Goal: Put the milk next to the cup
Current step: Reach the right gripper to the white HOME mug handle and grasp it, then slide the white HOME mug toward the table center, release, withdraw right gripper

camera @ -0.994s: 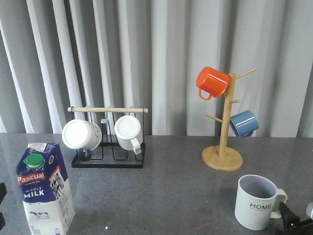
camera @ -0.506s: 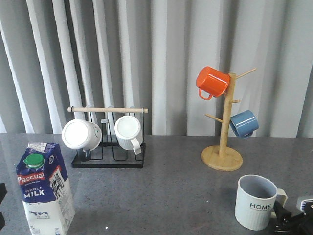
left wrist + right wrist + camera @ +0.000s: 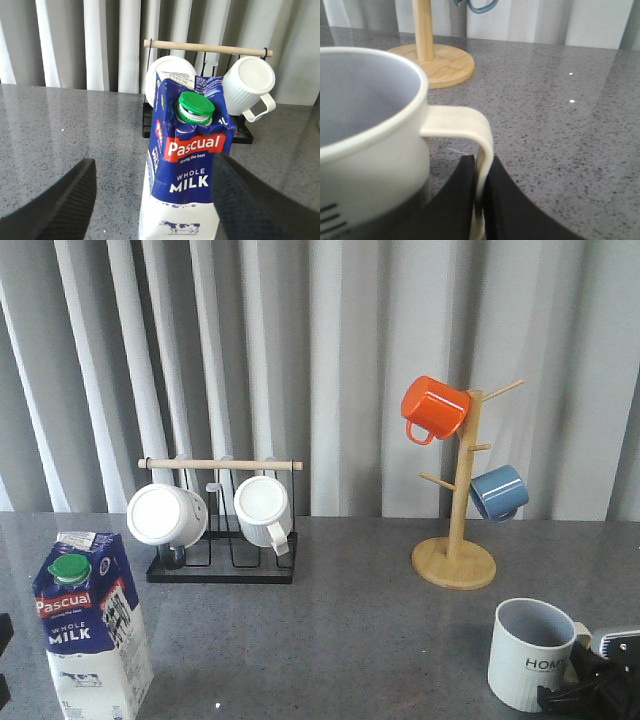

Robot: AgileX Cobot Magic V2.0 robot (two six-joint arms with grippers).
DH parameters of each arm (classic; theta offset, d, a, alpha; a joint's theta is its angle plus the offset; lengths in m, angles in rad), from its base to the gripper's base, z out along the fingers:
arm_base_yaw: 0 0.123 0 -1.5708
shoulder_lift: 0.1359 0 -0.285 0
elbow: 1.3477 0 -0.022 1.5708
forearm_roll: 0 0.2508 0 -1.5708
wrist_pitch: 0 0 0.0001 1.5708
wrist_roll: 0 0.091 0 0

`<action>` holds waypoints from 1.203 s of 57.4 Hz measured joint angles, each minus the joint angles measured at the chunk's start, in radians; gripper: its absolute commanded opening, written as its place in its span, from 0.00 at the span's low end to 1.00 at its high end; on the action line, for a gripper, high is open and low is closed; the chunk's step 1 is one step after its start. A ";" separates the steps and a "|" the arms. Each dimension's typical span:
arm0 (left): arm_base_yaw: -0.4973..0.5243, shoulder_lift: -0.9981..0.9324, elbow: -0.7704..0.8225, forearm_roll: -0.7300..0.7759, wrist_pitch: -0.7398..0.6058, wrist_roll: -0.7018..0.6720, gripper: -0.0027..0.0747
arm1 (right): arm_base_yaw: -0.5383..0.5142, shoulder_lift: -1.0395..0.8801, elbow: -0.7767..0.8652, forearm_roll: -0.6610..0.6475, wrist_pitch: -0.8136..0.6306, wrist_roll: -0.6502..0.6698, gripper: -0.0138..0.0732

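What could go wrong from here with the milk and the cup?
The right end effector pinches only the thin handle of the cup, so the cup could twist or tip if pulled. The milk is tall and narrow and stands beyond the left end effector's open fingers; a bump from either could topple it. Milk and cup sit at opposite sides of the table, a long carry.

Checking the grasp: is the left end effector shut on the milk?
No, its fingers stand apart, short of the milk, not touching it.
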 measured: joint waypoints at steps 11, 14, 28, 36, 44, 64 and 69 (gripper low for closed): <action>0.000 0.000 0.000 0.000 0.000 0.000 0.66 | 0.116 -0.046 0.000 0.013 0.056 0.039 0.16; 0.000 0.000 0.000 0.000 0.000 0.000 0.66 | 0.188 -0.058 -0.004 0.058 0.062 0.039 0.16; 0.000 0.000 0.000 0.000 0.000 0.000 0.66 | 0.490 -0.032 -0.121 0.460 0.126 -0.063 0.16; 0.000 0.000 0.000 0.000 0.000 0.000 0.66 | 0.622 0.031 -0.195 0.689 0.129 -0.196 0.16; 0.000 0.000 0.000 0.000 0.000 0.000 0.66 | 0.700 0.098 -0.256 0.845 0.129 -0.312 0.16; 0.000 0.000 0.000 0.000 0.000 0.000 0.66 | 0.742 0.137 -0.297 0.917 0.092 -0.390 0.29; 0.000 0.000 0.000 0.000 0.000 0.000 0.66 | 0.742 0.137 -0.297 0.921 0.118 -0.393 0.38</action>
